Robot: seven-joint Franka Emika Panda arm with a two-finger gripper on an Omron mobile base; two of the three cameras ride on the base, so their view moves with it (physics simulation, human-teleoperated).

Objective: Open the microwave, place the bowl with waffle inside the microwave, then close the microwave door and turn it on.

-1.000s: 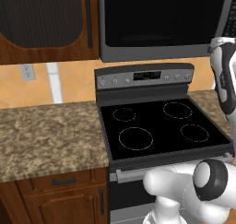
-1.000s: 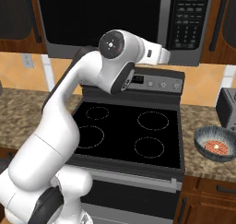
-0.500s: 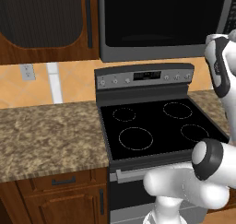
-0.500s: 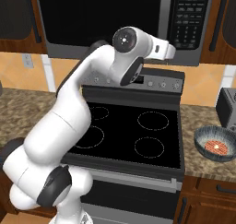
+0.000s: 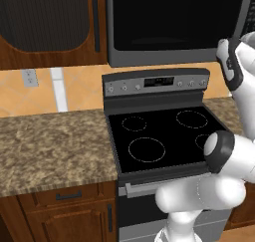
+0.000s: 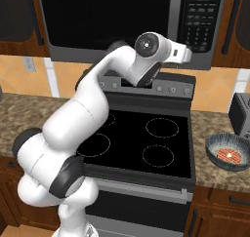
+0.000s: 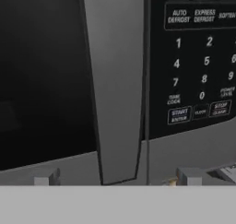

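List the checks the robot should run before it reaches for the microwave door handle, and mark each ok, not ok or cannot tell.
1. Microwave door shut, so it needs opening: ok.
2. Handle straight ahead in the hand view: ok.
3. Gripper open: ok, fingertips stand apart.
4. Fingers astride the handle: not ok, short of it.
5. Bowl holding the waffle on the counter: ok.
6. Microwave interior free: cannot tell.
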